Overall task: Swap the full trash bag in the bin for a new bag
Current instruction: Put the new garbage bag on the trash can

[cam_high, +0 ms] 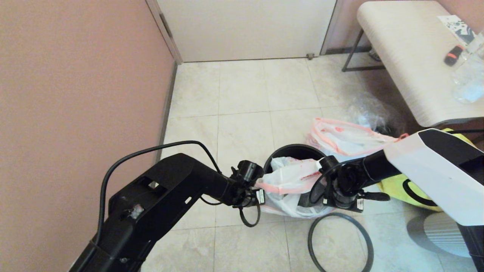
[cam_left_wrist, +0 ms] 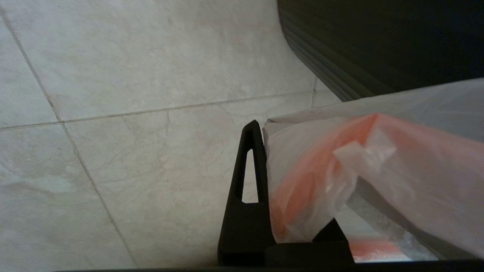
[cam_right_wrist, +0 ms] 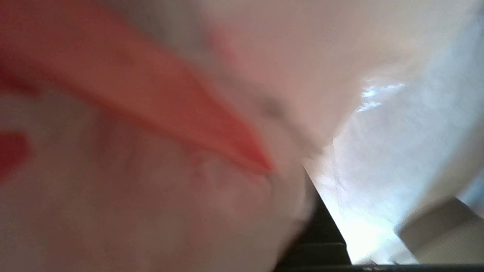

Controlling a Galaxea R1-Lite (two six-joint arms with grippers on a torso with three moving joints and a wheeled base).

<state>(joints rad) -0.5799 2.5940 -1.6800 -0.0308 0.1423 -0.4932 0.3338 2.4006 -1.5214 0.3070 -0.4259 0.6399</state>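
Note:
The new bag (cam_high: 289, 183), thin white plastic with an orange-pink rim, is stretched between my two grippers over the near side of the bin (cam_high: 294, 150), a round black bucket whose far rim shows. My left gripper (cam_high: 260, 187) is shut on the bag's left rim, and its dark finger (cam_left_wrist: 249, 170) presses against the plastic (cam_left_wrist: 340, 166). My right gripper (cam_high: 320, 176) is shut on the bag's right rim; the plastic (cam_right_wrist: 151, 170) fills most of that wrist view. The full trash bag (cam_high: 342, 136) lies on the floor behind the bin, to its right.
The thin dark hoop (cam_high: 340, 241) lies flat on the tiles just in front of the bin. A yellow tote (cam_high: 410, 190), a grey ribbed cylinder (cam_high: 442, 230) and a clear bag (cam_high: 370, 111) crowd the right. A pale bench (cam_high: 408, 56) stands beyond; a pink wall (cam_high: 75, 94) runs along the left.

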